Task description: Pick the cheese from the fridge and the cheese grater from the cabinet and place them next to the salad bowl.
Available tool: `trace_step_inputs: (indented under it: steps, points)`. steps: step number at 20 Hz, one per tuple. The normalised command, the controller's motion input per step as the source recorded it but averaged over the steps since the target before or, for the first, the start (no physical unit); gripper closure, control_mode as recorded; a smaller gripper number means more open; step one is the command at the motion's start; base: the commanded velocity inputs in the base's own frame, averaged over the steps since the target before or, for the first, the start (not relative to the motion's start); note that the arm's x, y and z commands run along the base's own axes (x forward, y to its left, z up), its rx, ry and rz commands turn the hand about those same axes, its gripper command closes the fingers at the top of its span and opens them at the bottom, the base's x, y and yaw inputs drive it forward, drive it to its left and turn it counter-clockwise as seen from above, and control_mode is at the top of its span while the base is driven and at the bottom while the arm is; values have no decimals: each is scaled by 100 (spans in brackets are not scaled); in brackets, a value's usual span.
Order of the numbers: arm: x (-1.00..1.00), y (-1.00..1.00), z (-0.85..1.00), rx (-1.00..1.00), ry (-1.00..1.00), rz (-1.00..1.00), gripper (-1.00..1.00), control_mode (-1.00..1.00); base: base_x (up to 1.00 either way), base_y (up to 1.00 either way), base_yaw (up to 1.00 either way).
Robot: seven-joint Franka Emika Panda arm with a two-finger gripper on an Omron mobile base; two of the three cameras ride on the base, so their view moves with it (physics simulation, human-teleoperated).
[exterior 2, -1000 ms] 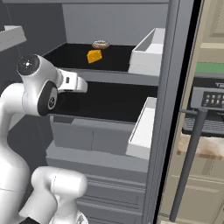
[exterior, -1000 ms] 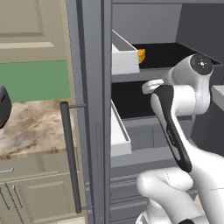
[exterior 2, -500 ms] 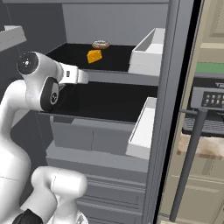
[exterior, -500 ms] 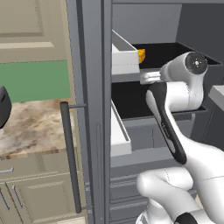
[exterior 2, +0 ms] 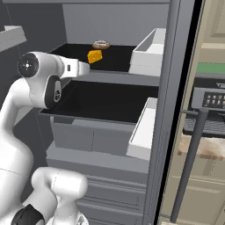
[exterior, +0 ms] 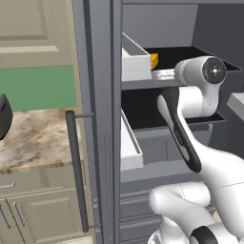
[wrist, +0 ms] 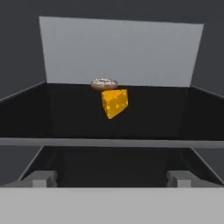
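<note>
The gripper (wrist: 112,178), spread wide, faces the cheese (wrist: 114,103) on the fridge shelf (wrist: 65,118); next it must advance around it.

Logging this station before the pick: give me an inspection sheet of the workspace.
Surface: black upper fridge shelf, dark and flat.
Job's things: cheese sits on that shelf, untouched; fridge stands open, white door bins showing.
Clutter: round flat disc right behind the cheese, whether touching it unclear.
Grippers: gripper open, level with the shelf edge, pointed at the cheese, holding nothing.
Cables: nothing seen.
Surroundings: beige cabinets, green wall, stone counter beside the fridge; an appliance with buttons on the other side.
</note>
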Motion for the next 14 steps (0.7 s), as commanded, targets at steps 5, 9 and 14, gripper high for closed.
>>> trace_step_inputs:
  steps: [5,9,14]
  points:
    - [31,0,22,0,-5,2,-100,-100,0,0,0]
    - [29,0,24,2,1,5,-100,-100,0,0,0]
    - [21,0,22,0,0,-1,-100,-100,0,0,0]
